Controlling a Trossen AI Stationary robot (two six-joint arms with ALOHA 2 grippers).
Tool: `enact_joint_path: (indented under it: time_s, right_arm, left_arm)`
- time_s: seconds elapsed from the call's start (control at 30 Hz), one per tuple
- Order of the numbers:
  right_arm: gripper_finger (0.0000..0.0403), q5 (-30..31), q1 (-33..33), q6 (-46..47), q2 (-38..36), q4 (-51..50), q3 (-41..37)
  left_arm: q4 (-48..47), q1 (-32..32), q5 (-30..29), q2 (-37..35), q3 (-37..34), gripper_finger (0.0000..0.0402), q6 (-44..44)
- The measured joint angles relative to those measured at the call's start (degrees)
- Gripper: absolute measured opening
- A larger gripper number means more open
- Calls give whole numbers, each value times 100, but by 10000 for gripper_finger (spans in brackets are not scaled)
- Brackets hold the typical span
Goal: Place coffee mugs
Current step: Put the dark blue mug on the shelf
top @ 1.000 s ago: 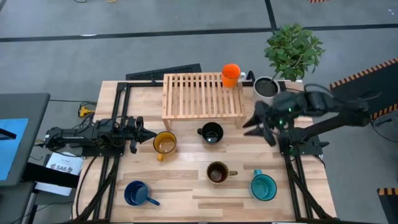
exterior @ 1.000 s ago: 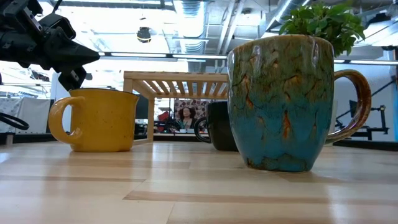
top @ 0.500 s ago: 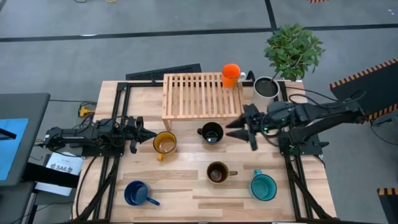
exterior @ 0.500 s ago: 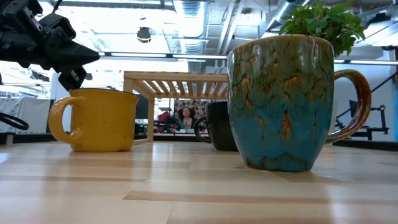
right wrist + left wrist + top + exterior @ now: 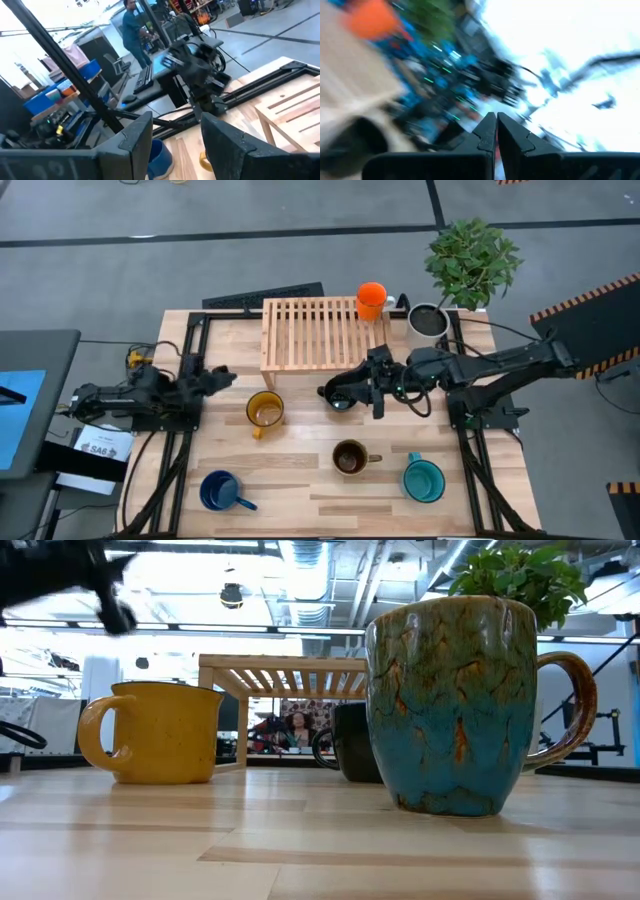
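Observation:
Six mugs stand on the table in the high view: orange (image 5: 371, 300) at the wooden rack's far right corner, yellow (image 5: 265, 411), black (image 5: 341, 401), brown (image 5: 350, 457), teal (image 5: 423, 479) and dark blue (image 5: 219, 490). My right gripper (image 5: 340, 386) is open, reaching from the right high above the black mug. Its wrist view (image 5: 175, 125) shows nothing between the fingers. My left gripper (image 5: 229, 373) is shut (image 5: 496, 122), raised left of the yellow mug. In the low view the brown mug stands closest, with the yellow mug (image 5: 160, 732) and black mug (image 5: 350, 740) behind it.
A slatted wooden rack (image 5: 325, 333) stands at the far middle of the table. A white plant pot (image 5: 428, 319) with a leafy plant sits at the far right corner. A keyboard (image 5: 265, 297) lies behind the rack. Bare wood lies between the mugs.
My right gripper has swept toward the table's left, from beside the plant pot to high above the black mug, its arm stretching out. My left gripper has lifted and tipped up, moving a little toward the far edge. No mug has moved.

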Motion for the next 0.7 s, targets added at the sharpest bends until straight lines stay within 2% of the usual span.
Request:
enact_joint_path:
  time_s: [0.1,0.17,0.33,0.47,0.57,0.7]
  right_arm:
    - [193,10,-33,-20,-9,14,0]
    - [193,14,-63,-63,-60,-33,-3]
    - [193,115,-70,-234,-214,-37,0]
    - [193,107,-61,-397,-311,-115,-4]
    - [193,109,-63,-533,-375,-130,13]
    - [193,107,-61,-556,-436,-424,0]
  left_arm:
    - [87,-126,327,281,741,18,178]
    - [-431,-248,496,646,1395,35,420]
    - [-2842,-668,1482,1984,3144,90,1012]
    - [-5258,-1159,2210,2894,4312,126,1184]
    - [-6668,-1688,2230,3414,4772,139,1260]
    - [-7420,-2496,1850,3874,4883,141,1310]
